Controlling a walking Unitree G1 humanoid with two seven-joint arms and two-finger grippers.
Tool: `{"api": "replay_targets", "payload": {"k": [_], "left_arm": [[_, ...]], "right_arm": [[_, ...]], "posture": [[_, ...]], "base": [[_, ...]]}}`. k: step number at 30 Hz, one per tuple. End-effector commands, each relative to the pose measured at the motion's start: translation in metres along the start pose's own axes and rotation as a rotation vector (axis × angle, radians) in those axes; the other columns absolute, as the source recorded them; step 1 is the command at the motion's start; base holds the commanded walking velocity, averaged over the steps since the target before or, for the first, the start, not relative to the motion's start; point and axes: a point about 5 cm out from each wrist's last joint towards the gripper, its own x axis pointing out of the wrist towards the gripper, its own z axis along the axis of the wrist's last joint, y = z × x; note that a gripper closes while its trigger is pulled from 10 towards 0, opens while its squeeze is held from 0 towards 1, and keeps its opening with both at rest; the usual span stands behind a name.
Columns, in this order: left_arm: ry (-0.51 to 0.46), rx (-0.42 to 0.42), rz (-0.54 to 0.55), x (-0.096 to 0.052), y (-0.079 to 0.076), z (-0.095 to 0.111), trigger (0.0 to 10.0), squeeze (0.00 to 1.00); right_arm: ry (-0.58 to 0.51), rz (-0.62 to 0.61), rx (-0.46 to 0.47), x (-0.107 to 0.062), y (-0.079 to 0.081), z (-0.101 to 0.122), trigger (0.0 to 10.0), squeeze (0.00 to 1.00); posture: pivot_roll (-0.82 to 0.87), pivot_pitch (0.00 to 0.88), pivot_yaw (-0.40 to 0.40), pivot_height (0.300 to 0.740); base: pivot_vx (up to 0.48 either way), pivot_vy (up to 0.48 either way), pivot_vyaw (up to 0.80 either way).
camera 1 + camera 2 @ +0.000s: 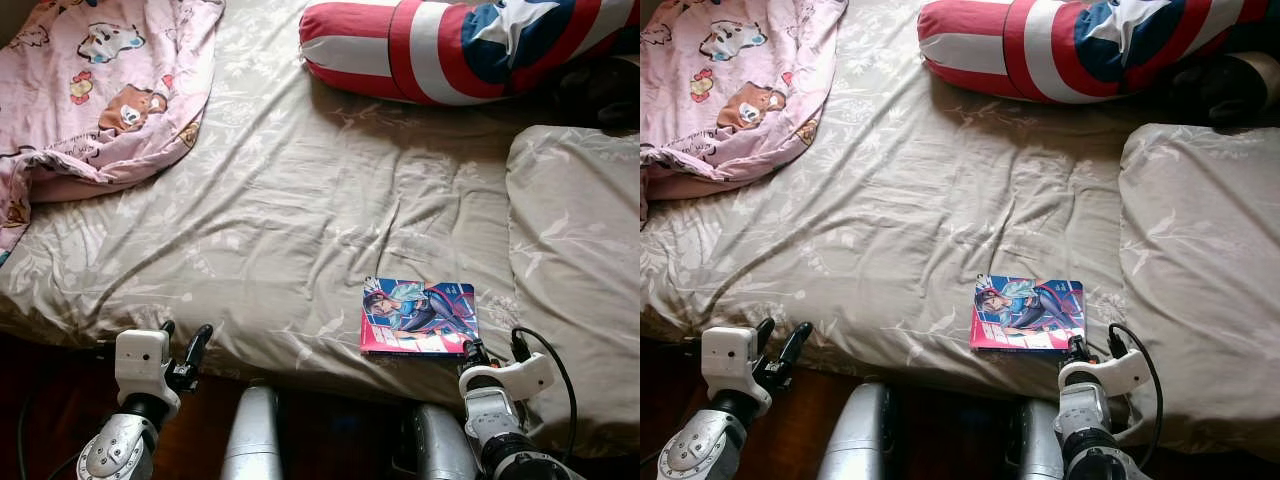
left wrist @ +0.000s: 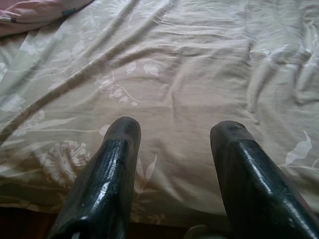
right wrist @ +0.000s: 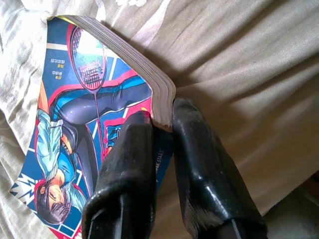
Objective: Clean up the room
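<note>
A thin glossy paperback comic book (image 1: 418,317), its cover bright with blue, red and pink artwork, lies flat near the near edge of the bed (image 1: 300,220). The bed's sheet is a wrinkled beige cotton with a pale leaf print. A rumpled pink cartoon-print blanket (image 1: 90,90) is heaped at the far left, a plump red, white and blue striped cushion (image 1: 450,45) lies at the far right, and a flat beige pillow (image 1: 575,260) sits at right. The right claw (image 3: 162,119) reaches up from the near edge, clamped on the book's near right corner. The left claw (image 2: 174,144) hovers over the sheet's near left edge, fingers apart.
</note>
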Motion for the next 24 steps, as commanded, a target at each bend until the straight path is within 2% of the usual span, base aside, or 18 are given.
{"api": "replay_targets", "payload": {"k": [1,3,4,6,7,14,18,24], "left_arm": [[0.046,0.019,0.0,-0.006,0.001,-0.007,10.0,0.0],[0.047,0.019,0.0,-0.006,0.0,-0.007,10.0,0.0],[0.047,0.019,0.0,-0.006,0.0,-0.007,10.0,0.0],[0.046,0.02,-0.001,-0.006,0.0,-0.007,10.0,0.0],[0.046,0.02,-0.001,-0.006,0.0,-0.007,10.0,0.0],[0.045,0.02,-0.006,-0.006,-0.001,-0.007,10.0,0.0],[0.042,0.015,-0.013,-0.004,-0.004,-0.006,10.0,0.0],[0.041,0.012,-0.014,-0.003,-0.005,-0.006,10.0,0.0]], "right_arm": [[0.057,-0.096,-0.007,-0.01,-0.024,-0.016,10.0,0.15],[0.059,-0.099,-0.005,-0.01,-0.025,-0.017,10.0,0.18],[0.062,-0.103,-0.006,-0.011,-0.025,-0.019,10.0,0.44],[0.065,-0.11,-0.004,-0.012,-0.027,-0.02,10.0,0.44],[0.066,-0.116,0.0,-0.012,-0.028,-0.02,10.0,0.91],[0.067,-0.123,0.0,-0.013,-0.03,-0.021,10.0,0.91],[0.068,-0.146,-0.007,-0.014,-0.034,-0.02,10.0,0.87],[0.056,-0.157,-0.015,-0.013,-0.036,-0.016,10.0,0.88]], "posture": [[0.27,0.381,0.067,0.649],[0.27,0.381,0.067,0.649],[0.27,0.381,0.067,0.649],[0.28,0.382,0.067,0.649],[0.28,0.383,0.068,0.649],[0.28,0.382,0.069,0.649],[0.27,0.38,0.069,0.649],[0.27,0.376,0.068,0.649]], "base": [[0.0,0.0,0.0],[0.0,0.0,0.0],[0.0,0.0,0.0],[0.0,0.0,0.0],[0.0,0.0,0.0],[0.0,0.0,0.0],[0.0,0.0,0.0],[0.0,0.0,0.0]]}}
